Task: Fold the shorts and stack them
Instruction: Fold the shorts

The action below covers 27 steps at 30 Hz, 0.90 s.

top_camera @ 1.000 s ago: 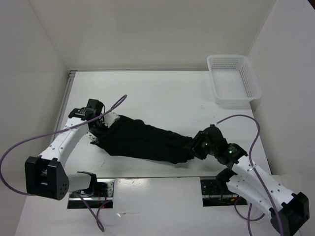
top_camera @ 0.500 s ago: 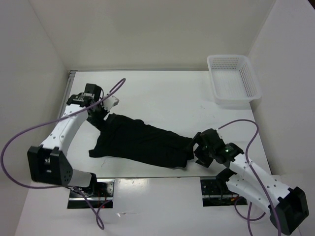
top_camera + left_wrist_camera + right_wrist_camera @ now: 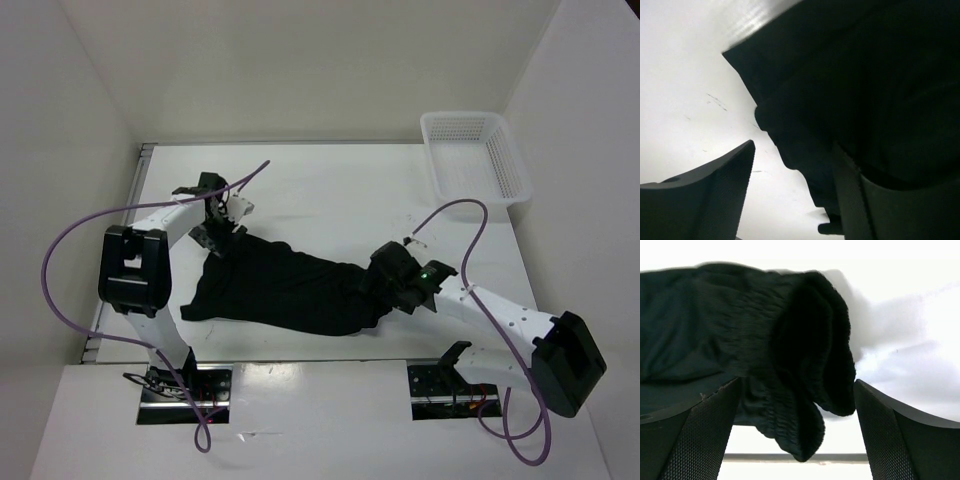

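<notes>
On the table, the shorts lie bunched in a long slanted strip between your 2 arms. Expect them to be light, limp and floppy, so pinch a gathered end or a hem corner. Your right pincer gapes wide and grips nothing, with the ribbed, ruffled end sitting between its fingers. Your left pincer is also open and empty, straddling the opposite edge.

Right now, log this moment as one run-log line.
black soft fabric shorts: spread on white table | left gripper: open, at its left end | right gripper: open, at its gathered right end
</notes>
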Each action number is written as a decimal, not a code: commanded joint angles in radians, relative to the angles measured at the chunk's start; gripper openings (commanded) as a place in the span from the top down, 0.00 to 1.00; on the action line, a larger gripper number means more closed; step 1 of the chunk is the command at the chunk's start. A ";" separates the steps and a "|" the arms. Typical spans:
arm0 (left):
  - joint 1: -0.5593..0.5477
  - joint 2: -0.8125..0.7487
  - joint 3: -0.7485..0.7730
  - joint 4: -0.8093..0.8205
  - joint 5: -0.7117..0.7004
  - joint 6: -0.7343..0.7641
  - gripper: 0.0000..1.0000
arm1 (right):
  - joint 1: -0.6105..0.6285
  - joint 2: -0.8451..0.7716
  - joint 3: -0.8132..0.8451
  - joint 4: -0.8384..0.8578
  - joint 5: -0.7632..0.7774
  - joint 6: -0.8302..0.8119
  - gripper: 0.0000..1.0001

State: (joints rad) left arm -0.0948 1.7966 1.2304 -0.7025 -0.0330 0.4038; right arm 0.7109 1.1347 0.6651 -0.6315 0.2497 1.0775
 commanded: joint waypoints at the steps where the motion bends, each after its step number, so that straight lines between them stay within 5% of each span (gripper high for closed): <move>1: 0.006 0.016 0.009 0.061 0.005 -0.020 0.32 | 0.015 -0.023 0.062 0.007 0.128 -0.053 0.04; 4: 0.006 0.027 -0.012 0.086 -0.031 -0.029 0.41 | 0.015 -0.012 0.093 -0.017 0.138 -0.074 0.06; 14: 0.006 0.069 -0.003 0.089 0.040 -0.033 0.45 | 0.015 0.089 0.127 0.098 0.065 -0.159 0.11; 18: 0.006 0.078 -0.003 0.078 0.120 -0.033 0.77 | 0.015 0.129 0.085 0.177 0.005 -0.159 0.17; 21: 0.006 0.098 0.007 0.087 0.108 -0.033 0.97 | 0.015 0.162 0.054 0.208 -0.006 -0.146 0.29; 27: 0.018 0.086 0.037 0.126 0.056 -0.051 1.00 | -0.040 0.172 0.045 0.231 0.026 -0.159 0.65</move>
State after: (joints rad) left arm -0.0914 1.8706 1.2400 -0.6193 0.0277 0.3634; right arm 0.6964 1.3190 0.7120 -0.4583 0.2462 0.9241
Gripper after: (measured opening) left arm 0.047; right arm 0.380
